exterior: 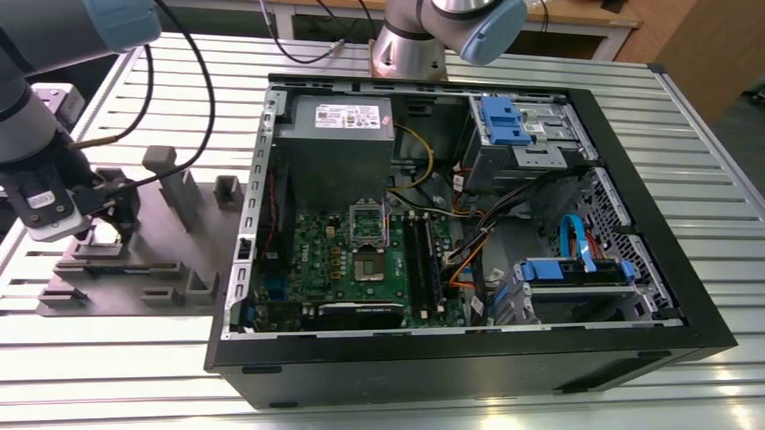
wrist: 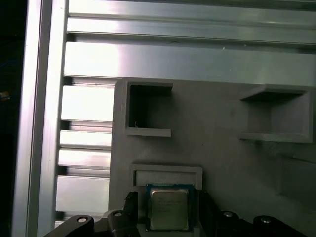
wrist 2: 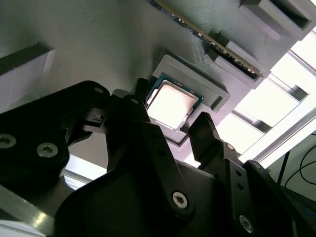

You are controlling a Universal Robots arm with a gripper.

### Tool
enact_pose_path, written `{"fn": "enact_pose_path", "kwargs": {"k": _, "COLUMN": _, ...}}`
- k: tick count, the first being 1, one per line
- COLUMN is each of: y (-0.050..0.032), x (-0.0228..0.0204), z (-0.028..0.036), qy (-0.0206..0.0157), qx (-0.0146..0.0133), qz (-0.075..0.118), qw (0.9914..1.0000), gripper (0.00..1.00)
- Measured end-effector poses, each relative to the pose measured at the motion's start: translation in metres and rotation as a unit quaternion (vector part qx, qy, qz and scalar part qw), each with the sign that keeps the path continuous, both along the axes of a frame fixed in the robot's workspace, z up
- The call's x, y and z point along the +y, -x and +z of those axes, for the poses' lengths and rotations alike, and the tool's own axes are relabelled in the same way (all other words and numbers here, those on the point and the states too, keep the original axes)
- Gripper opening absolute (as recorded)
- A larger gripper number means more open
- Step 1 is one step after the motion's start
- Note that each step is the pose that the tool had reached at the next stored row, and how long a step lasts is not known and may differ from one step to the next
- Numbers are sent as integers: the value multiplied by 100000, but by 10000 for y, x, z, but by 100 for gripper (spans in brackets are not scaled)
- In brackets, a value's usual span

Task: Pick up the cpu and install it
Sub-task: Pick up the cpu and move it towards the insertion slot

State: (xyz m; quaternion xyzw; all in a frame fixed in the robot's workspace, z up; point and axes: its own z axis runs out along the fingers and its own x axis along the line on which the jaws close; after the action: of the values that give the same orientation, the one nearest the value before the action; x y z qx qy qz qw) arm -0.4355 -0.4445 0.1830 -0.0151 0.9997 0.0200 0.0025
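Both pincer (wrist 2: 172,112) fingers (wrist 2: 129,111) flank the cpu (wrist 2: 173,104), spread apart.

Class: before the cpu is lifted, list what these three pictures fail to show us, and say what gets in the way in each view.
1. Exterior view: the gripper covers the holder pocket beneath it.
2. Exterior view: the socket is too small to tell whether it is empty.
3. Second wrist view: a finger covers one corner of the cpu.
4. First wrist view: the picture's edge cuts off the gripper body.
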Motion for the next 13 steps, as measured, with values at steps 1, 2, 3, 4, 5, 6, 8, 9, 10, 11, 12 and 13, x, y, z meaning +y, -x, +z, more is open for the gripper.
{"fn": "enact_pose_path", "kwargs": {"k": 1, "y": -3, "x": 0, "z": -1, "qy": -4, "qx": -5, "qz": -4, "qw": 100000, "gripper": 60}}
{"fn": "enact_pose_path", "kwargs": {"k": 2, "y": -3, "x": 0, "z": -1, "qy": -6, "qx": -7, "qz": -8, "qw": 100000, "gripper": 60}}
{"fn": "enact_pose_path", "kwargs": {"k": 3, "y": -3, "x": 0, "z": -1, "qy": -4, "qx": -4, "qz": -11, "qw": 100000, "gripper": 60}}
{"fn": "enact_pose_path", "kwargs": {"k": 4, "y": -4, "x": 0, "z": -1, "qy": -5, "qx": -5, "qz": -8, "qw": 100000, "gripper": 60}}
{"fn": "enact_pose_path", "kwargs": {"k": 5, "y": -5, "x": 0, "z": -2, "qy": -7, "qx": -9, "qz": -4, "qw": 100000, "gripper": 60}}
{"fn": "enact_pose_path", "kwargs": {"k": 6, "y": -5, "x": 0, "z": -1, "qy": -4, "qx": -3, "qz": -4, "qw": 100000, "gripper": 60}}
{"fn": "enact_pose_path", "kwargs": {"k": 8, "y": -6, "x": 0, "z": -1, "qy": -5, "qx": -6, "qz": -7, "qw": 100000, "gripper": 60}}
{"fn": "enact_pose_path", "kwargs": {"k": 9, "y": -7, "x": 0, "z": -1, "qy": -5, "qx": -6, "qz": -6, "qw": 100000, "gripper": 60}}
{"fn": "enact_pose_path", "kwargs": {"k": 10, "y": -7, "x": 0, "z": -1, "qy": -4, "qx": -6, "qz": -5, "qw": 100000, "gripper": 59}}
{"fn": "enact_pose_path", "kwargs": {"k": 11, "y": -7, "x": 0, "z": -1, "qy": -3, "qx": 1, "qz": -6, "qw": 100000, "gripper": 53}}
{"fn": "enact_pose_path", "kwargs": {"k": 12, "y": -8, "x": 0, "z": 0, "qy": 0, "qx": 2, "qz": -5, "qw": 100000, "gripper": 47}}
{"fn": "enact_pose_path", "kwargs": {"k": 13, "y": -8, "x": 0, "z": -1, "qy": -2, "qx": 0, "qz": -5, "qw": 100000, "gripper": 47}}
